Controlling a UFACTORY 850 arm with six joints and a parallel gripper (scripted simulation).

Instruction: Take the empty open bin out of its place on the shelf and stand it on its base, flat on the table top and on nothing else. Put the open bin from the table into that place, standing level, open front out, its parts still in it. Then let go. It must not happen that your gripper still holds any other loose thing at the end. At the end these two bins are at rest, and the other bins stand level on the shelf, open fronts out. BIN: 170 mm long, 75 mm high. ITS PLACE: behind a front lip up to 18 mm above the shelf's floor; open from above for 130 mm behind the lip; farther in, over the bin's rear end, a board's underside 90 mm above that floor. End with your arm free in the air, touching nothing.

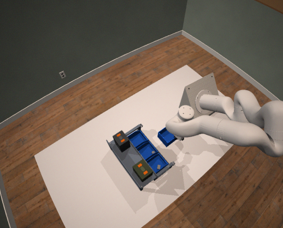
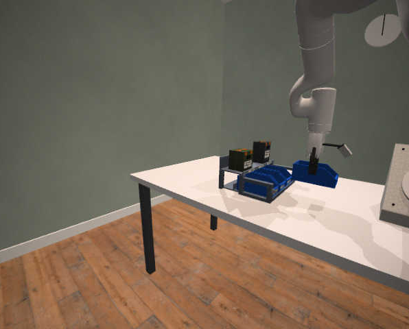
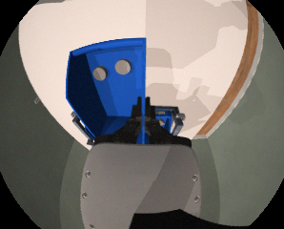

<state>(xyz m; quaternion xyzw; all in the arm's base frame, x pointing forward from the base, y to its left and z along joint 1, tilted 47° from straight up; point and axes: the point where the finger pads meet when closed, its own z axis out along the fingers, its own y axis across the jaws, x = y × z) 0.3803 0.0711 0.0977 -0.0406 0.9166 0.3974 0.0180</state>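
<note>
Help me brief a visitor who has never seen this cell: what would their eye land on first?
First, the big white arm sweeping over the table, its end effector shut on the side wall of a blue bin with two round grey parts inside. Next to it, the grey shelf holds a row of three blue bins in front, with two dark boxes on its upper board.

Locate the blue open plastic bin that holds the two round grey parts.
In the top view the blue open plastic bin sits off the grey metal shelf, toward the robot's base, pinched by its wall in the claw; the wrist view shows its two round grey parts inside.
</note>
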